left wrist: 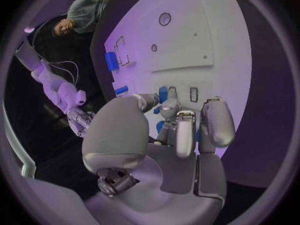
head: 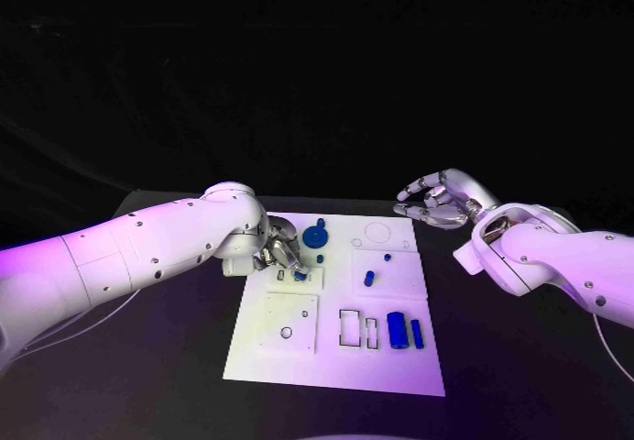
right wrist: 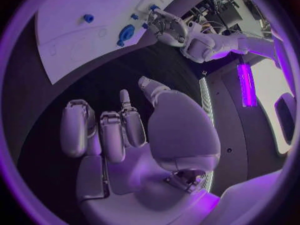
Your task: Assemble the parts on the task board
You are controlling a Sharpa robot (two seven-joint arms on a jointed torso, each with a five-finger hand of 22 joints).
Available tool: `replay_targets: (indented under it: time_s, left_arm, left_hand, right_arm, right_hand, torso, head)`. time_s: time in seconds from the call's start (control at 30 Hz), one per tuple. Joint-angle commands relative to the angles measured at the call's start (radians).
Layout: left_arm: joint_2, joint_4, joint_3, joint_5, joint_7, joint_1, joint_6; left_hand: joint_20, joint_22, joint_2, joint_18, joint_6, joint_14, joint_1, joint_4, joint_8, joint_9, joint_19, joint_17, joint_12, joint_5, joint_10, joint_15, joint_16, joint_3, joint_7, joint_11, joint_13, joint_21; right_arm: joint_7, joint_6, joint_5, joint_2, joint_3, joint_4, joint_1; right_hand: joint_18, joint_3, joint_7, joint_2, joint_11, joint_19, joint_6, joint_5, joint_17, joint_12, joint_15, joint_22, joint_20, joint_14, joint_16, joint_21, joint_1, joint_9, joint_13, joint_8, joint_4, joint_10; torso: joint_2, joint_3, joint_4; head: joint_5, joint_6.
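Observation:
The white task board (head: 284,353) lies mid-table. My left hand (head: 280,249) hovers low over its far left part, fingertips down beside a narrow slot (head: 281,273). Thumb and fingers (left wrist: 181,122) close around a small blue part (left wrist: 163,94) right by that slot (left wrist: 194,94). A blue gear (head: 314,236) stands just right of the hand. Small blue pegs (head: 370,278) sit mid-board, and two blue cylinders (head: 397,328) lie near the front right. My right hand (head: 442,200) hangs above the table past the board's far right corner, fingers loosely curved and apart, holding nothing.
A square plate with holes (head: 289,321) and rectangular recesses (head: 350,328) take up the board's near half. From the right wrist I see the board (right wrist: 75,30), the gear (right wrist: 126,33) and my left hand (right wrist: 167,27). Black table surrounds the board.

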Motion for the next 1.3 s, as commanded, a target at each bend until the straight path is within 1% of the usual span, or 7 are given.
replay_targets:
  time_s: [0.03, 0.33, 0.47, 0.6, 0.9, 1.13, 1.3]
  left_arm:
    - [-0.010, 0.012, 0.002, 0.042, 0.008, 0.000, -0.033]
    - [-0.049, 0.059, 0.008, 0.042, 0.018, -0.001, -0.137]
    - [-0.062, 0.079, 0.008, 0.018, 0.020, -0.006, -0.180]
    - [-0.076, 0.104, 0.008, -0.020, 0.023, -0.019, -0.220]
    - [-0.088, 0.135, 0.008, -0.087, 0.024, -0.046, -0.265]
    - [-0.091, 0.142, 0.008, -0.114, 0.022, -0.056, -0.264]
    - [-0.092, 0.142, 0.007, -0.122, 0.019, -0.059, -0.243]
  left_hand:
    - [0.002, -0.001, -0.001, -0.014, 0.001, 0.104, -0.012, -0.155, 0.006, 0.048, 0.004, 0.263, 0.003, 0.006, 0.008, -0.005, 0.003, 0.161, -0.004, 0.000, 0.002, 0.003]
    - [0.000, -0.002, -0.013, -0.014, 0.010, 0.104, -0.036, -0.193, 0.019, 0.059, 0.004, 0.263, 0.001, 0.020, 0.016, -0.009, 0.003, 0.201, -0.008, -0.004, -0.002, 0.002]
    - [-0.002, -0.002, -0.023, -0.014, 0.017, 0.104, -0.053, -0.208, 0.023, 0.063, 0.004, 0.263, -0.003, 0.043, 0.021, -0.011, 0.003, 0.220, -0.010, -0.006, -0.007, 0.002]
    - [-0.006, -0.006, -0.040, -0.013, 0.029, 0.104, -0.080, -0.222, 0.032, 0.070, 0.004, 0.263, -0.007, 0.141, 0.031, -0.015, 0.003, 0.230, -0.015, -0.011, -0.012, -0.001]
    - [-0.011, -0.003, -0.050, -0.013, 0.042, 0.104, -0.100, -0.236, 0.038, 0.075, 0.006, 0.263, -0.015, 0.207, 0.041, -0.020, 0.003, 0.233, -0.021, -0.017, -0.023, 0.001]
    - [-0.016, 0.003, -0.057, -0.014, 0.049, 0.104, -0.115, -0.244, 0.045, 0.081, 0.009, 0.263, -0.017, 0.274, 0.050, -0.025, 0.003, 0.234, -0.026, -0.022, -0.026, 0.003]
    - [-0.017, 0.006, -0.059, -0.015, 0.051, 0.104, -0.119, -0.246, 0.047, 0.083, 0.010, 0.263, -0.017, 0.290, 0.053, -0.026, 0.003, 0.233, -0.027, -0.023, -0.025, 0.004]
  right_arm:
    - [-0.002, 0.018, -0.004, 0.000, 0.000, 0.000, -0.001]
    - [-0.001, 0.017, -0.004, -0.003, 0.000, -0.001, -0.001]
    - [0.000, 0.018, -0.004, -0.003, -0.001, -0.002, -0.001]
    - [0.001, 0.018, -0.003, -0.004, -0.001, -0.002, -0.002]
    - [0.004, 0.019, -0.001, -0.005, -0.001, -0.003, -0.004]
    - [0.004, 0.019, 0.002, -0.005, -0.001, -0.002, -0.005]
    - [0.004, 0.020, 0.004, -0.005, -0.002, -0.003, -0.005]
  right_hand:
    - [0.015, -0.003, -0.001, -0.006, 0.002, -0.005, -0.003, 0.004, 0.117, -0.006, -0.003, 0.045, 0.001, 0.072, -0.006, -0.006, -0.001, 0.001, 0.083, 0.005, 0.005, -0.005]
    - [0.015, -0.004, 0.000, -0.006, 0.002, -0.005, -0.003, 0.005, 0.117, -0.006, -0.003, 0.045, 0.001, 0.072, -0.006, -0.007, -0.002, 0.001, 0.083, 0.004, 0.006, -0.005]
    - [0.015, -0.005, 0.000, -0.006, 0.002, -0.005, -0.004, 0.005, 0.117, -0.006, -0.003, 0.045, 0.001, 0.072, -0.006, -0.007, -0.003, 0.002, 0.083, 0.004, 0.007, -0.005]
    - [0.015, -0.005, 0.000, -0.006, 0.002, -0.005, -0.004, 0.005, 0.117, -0.006, -0.003, 0.045, 0.001, 0.072, -0.006, -0.007, -0.003, 0.002, 0.083, 0.004, 0.007, -0.005]
    - [0.015, -0.005, 0.000, -0.005, 0.002, -0.004, -0.004, 0.006, 0.120, -0.005, -0.003, 0.047, 0.001, 0.073, -0.005, -0.005, -0.004, 0.002, 0.083, 0.004, 0.008, -0.004]
    - [0.015, -0.005, 0.000, -0.005, 0.002, -0.004, -0.004, 0.006, 0.120, -0.005, -0.003, 0.047, 0.001, 0.073, -0.005, -0.005, -0.004, 0.002, 0.083, 0.004, 0.008, -0.004]
    - [0.015, -0.005, 0.000, -0.005, 0.002, -0.004, -0.004, 0.006, 0.120, -0.005, -0.003, 0.047, 0.001, 0.073, -0.005, -0.005, -0.004, 0.002, 0.083, 0.004, 0.008, -0.004]
  torso:
    - [0.001, 0.0007, 0.0014]
    - [0.001, 0.0003, 0.0015]
    - [0.001, 0.0005, 0.0019]
    - [0.000, 0.0002, 0.0026]
    - [0.000, -0.0005, -0.0001]
    - [0.000, -0.0002, -0.0012]
    - [0.001, -0.0006, -0.0007]
  head:
    - [0.000, 0.001]
    - [0.002, 0.000]
    - [0.002, -0.002]
    - [0.004, -0.004]
    - [0.008, -0.006]
    - [0.011, -0.006]
    - [0.010, -0.006]
